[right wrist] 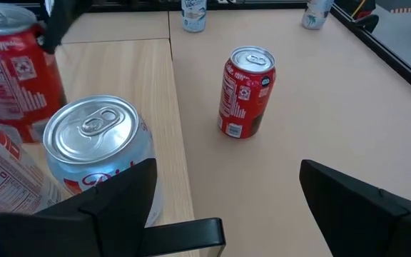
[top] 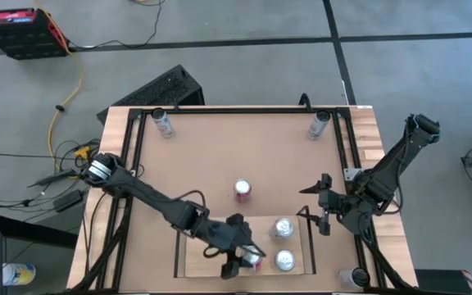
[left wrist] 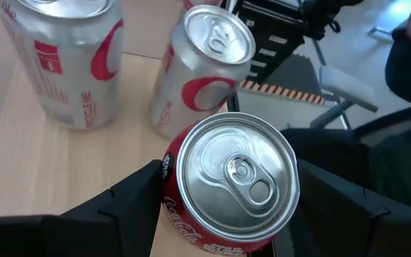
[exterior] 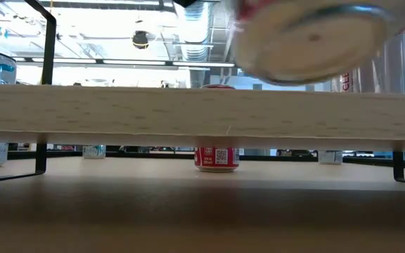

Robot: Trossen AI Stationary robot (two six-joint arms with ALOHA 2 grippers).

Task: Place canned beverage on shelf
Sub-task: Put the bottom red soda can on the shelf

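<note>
In the low view we see the red can (exterior: 315,35) only as a blur cut off by the top edge. From above, the left claw (top: 240,264) covers most of it. The label under the can's rim (left wrist: 191,232) runs out of frame.

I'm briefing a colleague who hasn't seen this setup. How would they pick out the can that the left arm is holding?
Find the pale wood shelf at the near edge of the table. Two silver cans stand on its right part; beside them, the left tool grips a red Coca-Cola can. It is the only red can at the shelf; the other red can stands alone mid-table.
</note>
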